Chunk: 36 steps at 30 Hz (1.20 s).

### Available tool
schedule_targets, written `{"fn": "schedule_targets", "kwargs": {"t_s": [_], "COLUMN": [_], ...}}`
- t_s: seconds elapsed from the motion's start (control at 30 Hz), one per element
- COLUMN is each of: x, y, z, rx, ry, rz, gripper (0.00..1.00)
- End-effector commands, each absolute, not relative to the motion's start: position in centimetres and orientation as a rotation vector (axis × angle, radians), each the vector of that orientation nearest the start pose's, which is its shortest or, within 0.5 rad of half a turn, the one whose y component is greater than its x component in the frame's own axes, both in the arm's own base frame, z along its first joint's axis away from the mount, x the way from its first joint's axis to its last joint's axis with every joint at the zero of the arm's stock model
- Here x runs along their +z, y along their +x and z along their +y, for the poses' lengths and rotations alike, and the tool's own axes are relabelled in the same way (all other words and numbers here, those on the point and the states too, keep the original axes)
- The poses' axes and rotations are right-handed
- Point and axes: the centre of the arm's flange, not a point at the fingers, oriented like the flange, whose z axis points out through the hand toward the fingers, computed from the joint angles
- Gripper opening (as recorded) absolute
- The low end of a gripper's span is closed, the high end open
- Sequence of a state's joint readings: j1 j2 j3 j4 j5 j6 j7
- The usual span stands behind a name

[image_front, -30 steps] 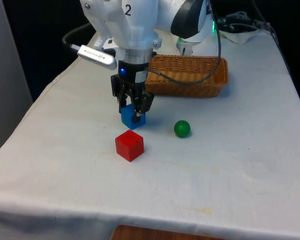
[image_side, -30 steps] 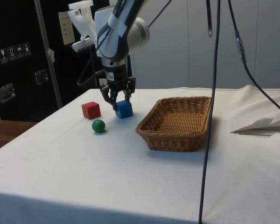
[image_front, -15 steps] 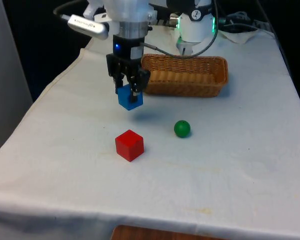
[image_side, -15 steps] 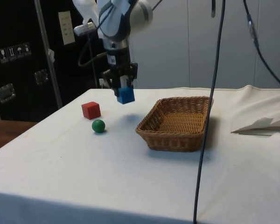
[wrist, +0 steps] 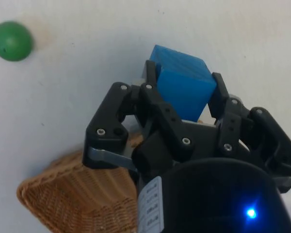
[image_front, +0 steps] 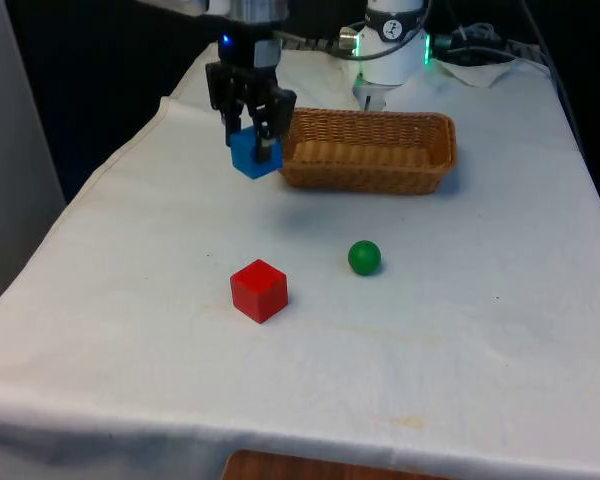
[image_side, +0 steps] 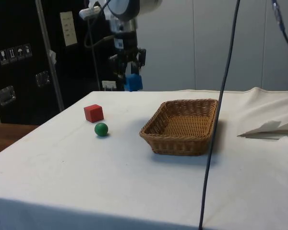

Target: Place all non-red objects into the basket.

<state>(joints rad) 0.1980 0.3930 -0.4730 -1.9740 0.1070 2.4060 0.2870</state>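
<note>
a: how do the jaws stand?

b: pinched on the blue cube (image_front: pixel 254 156), one finger on each of two opposite faces. in the wrist view the cube (wrist: pixel 183 86) sits square between the black fingers (wrist: pixel 153 104), its end poking out past the tips.

a: and where is the gripper (image_front: pixel 250 128) itself?

b: up in the air, well clear of the table (image_front: pixel 460 320). from the front it hangs just off the basket's corner, on the front view's left of it. the side view puts the gripper (image_side: pixel 130 71) and the cube (image_side: pixel 133 82) high above the white cloth, on the far side of the basket (image_side: pixel 182 125), not over its opening.

a: the cube touches nothing else?

b: only the fingers. it's tilted a little, one corner lowest.

a: what about the basket (image_front: pixel 368 150)?

b: a shallow wicker one, oblong, resting on the cloth at the robot's end of the table. i can see nothing lying in it in the side view. the wrist view catches one corner of it (wrist: pixel 72 199) beneath the gripper.

a: the rest of the pieces?

b: the green ball (image_front: pixel 364 257) lies on the cloth nearer the camera than the basket, apart from it. the red cube (image_front: pixel 259 290) sits near the ball, on the front view's left of it and a bit closer to the table's near edge, not touching. in the side view the red cube (image_side: pixel 93 113) is just behind the ball (image_side: pixel 101 129).
</note>
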Motion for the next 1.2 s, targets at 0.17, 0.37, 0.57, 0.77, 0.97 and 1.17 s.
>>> {"fn": "schedule_targets", "kwargs": {"t_s": [0.17, 0.37, 0.57, 0.77, 0.97, 1.17], "x": [31.6, 34.2, 36.3, 38.0, 38.9, 39.9], "y": [58.9, 57.4, 56.2, 55.4, 55.1, 54.6], "z": [-15.6, -15.7, -15.7, -15.5, -15.2, -14.9], "rx": [-0.144, -0.151, -0.151, -0.142, -0.127, -0.117], "ry": [-3.093, -3.099, -3.101, -3.104, -3.104, -3.097], "rz": [0.939, 0.906, 0.877, 0.843, 0.813, 0.787], "gripper": [0.05, 0.05, 0.05, 0.05, 0.05, 0.05]}}
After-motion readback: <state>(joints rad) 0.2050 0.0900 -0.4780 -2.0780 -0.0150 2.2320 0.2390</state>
